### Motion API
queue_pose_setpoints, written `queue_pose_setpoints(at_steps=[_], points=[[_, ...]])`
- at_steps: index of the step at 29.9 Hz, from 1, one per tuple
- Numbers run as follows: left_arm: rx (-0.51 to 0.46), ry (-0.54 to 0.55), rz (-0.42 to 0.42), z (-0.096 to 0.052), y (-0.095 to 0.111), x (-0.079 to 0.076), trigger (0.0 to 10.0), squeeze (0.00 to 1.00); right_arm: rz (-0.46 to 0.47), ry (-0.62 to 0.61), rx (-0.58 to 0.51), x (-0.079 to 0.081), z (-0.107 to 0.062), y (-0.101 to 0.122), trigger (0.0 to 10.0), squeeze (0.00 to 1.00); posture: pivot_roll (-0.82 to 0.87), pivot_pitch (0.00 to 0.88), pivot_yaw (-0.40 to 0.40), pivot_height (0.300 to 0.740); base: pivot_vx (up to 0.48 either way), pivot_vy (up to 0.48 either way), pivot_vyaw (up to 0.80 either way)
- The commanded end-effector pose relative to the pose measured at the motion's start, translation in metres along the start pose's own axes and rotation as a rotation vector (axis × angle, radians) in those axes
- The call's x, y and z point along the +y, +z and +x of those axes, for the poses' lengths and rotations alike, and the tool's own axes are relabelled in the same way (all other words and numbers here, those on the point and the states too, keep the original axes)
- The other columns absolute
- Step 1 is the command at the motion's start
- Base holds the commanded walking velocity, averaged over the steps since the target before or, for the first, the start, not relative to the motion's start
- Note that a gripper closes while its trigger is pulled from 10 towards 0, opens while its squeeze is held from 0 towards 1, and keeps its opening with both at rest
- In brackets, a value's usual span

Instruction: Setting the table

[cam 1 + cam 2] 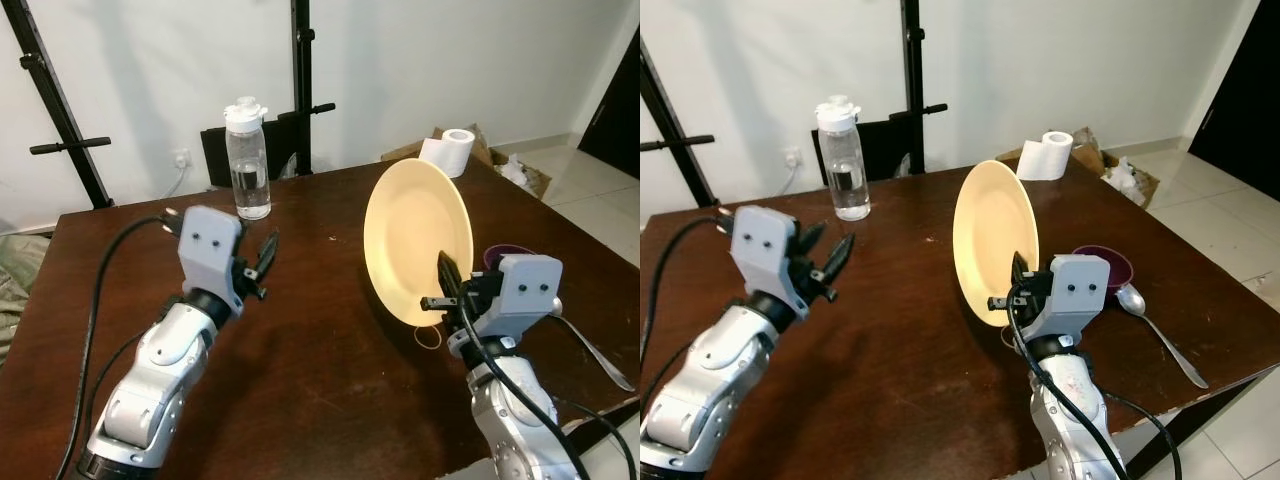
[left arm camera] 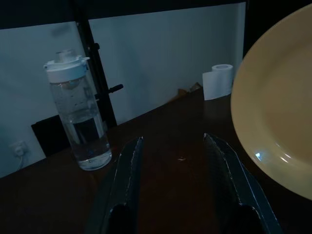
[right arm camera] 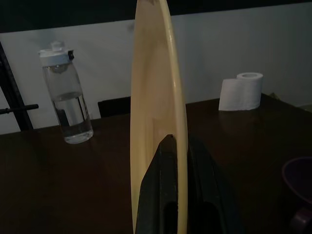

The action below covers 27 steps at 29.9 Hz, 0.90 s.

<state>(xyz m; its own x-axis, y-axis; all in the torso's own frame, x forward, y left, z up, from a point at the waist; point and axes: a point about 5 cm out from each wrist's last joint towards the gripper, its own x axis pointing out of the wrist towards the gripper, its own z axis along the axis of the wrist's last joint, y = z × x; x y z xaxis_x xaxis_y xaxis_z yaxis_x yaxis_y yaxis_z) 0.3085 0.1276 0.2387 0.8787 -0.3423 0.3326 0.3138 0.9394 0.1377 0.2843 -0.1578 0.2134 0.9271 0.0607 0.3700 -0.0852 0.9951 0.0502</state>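
Note:
A pale yellow plate (image 1: 415, 235) stands on edge above the dark wooden table (image 1: 320, 350), with my right gripper (image 1: 447, 285) shut on its lower rim. In the right wrist view the plate (image 3: 161, 97) is seen edge-on between the two black fingers (image 3: 163, 195). My left gripper (image 1: 265, 258) hovers open over the left half of the table, with nothing between its fingers (image 2: 126, 190). A purple cup (image 1: 1105, 265) and a metal spoon (image 1: 1155, 325) lie on the table to the right of the right arm.
A clear water bottle (image 1: 247, 160) with a white lid stands at the back of the table. A toilet roll (image 1: 450, 150) sits at the back right, near cardboard boxes on the floor. Black stand legs rise behind the table.

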Motion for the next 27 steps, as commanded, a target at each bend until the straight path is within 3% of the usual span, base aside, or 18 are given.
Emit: queue_pose_setpoints(at_steps=[1, 18, 19, 20, 21, 24, 25, 27], points=[[0.010, -0.001, -0.001, -0.0009, -0.0009, 0.0032, 10.0, 0.00, 0.005, 0.004, -0.004, 0.0017, 0.0000, -0.0011, 10.0, 0.00, -0.05, 0.039, 0.083, 0.740, 0.000, 0.000, 0.00], [0.001, 0.039, -0.025, 0.0036, -0.0048, 0.0034, 10.0, 0.00, 0.003, 0.009, -0.002, 0.0017, 0.0004, -0.0030, 10.0, 0.00, -0.06, 0.038, 0.080, 0.740, 0.000, 0.000, 0.00], [-0.001, 0.042, -0.031, 0.0036, -0.0049, 0.0041, 9.2, 0.00, 0.005, 0.009, -0.002, 0.0020, 0.0005, -0.0034, 10.0, 0.00, -0.06, 0.038, 0.080, 0.740, 0.000, 0.000, 0.00], [-0.001, 0.042, -0.031, 0.0036, -0.0049, 0.0041, 9.2, 0.00, 0.005, 0.009, -0.002, 0.0020, 0.0005, -0.0034, 10.0, 0.00, -0.06, 0.038, 0.080, 0.740, 0.000, 0.000, 0.00], [-0.003, 0.043, -0.035, 0.0036, -0.0048, 0.0050, 0.0, 0.00, 0.006, 0.008, -0.002, 0.0022, 0.0008, -0.0038, 10.0, 0.00, -0.06, 0.038, 0.080, 0.740, 0.000, 0.000, 0.00], [0.000, 0.054, -0.035, 0.0038, -0.0049, 0.0068, 0.0, 0.00, 0.006, 0.008, -0.002, 0.0023, 0.0012, -0.0042, 10.0, 0.00, -0.05, 0.039, 0.078, 0.740, 0.000, 0.000, 0.00], [0.002, 0.065, -0.033, 0.0042, -0.0052, 0.0081, 10.0, 0.00, 0.006, 0.009, -0.002, 0.0022, 0.0014, -0.0042, 10.0, 0.00, -0.05, 0.039, 0.078, 0.740, 0.000, 0.000, 0.00], [0.002, 0.073, -0.032, 0.0046, -0.0053, 0.0090, 10.0, 0.00, 0.005, 0.009, -0.002, 0.0020, 0.0016, -0.0042, 10.0, 0.00, -0.05, 0.038, 0.078, 0.740, 0.000, 0.000, 0.00]])
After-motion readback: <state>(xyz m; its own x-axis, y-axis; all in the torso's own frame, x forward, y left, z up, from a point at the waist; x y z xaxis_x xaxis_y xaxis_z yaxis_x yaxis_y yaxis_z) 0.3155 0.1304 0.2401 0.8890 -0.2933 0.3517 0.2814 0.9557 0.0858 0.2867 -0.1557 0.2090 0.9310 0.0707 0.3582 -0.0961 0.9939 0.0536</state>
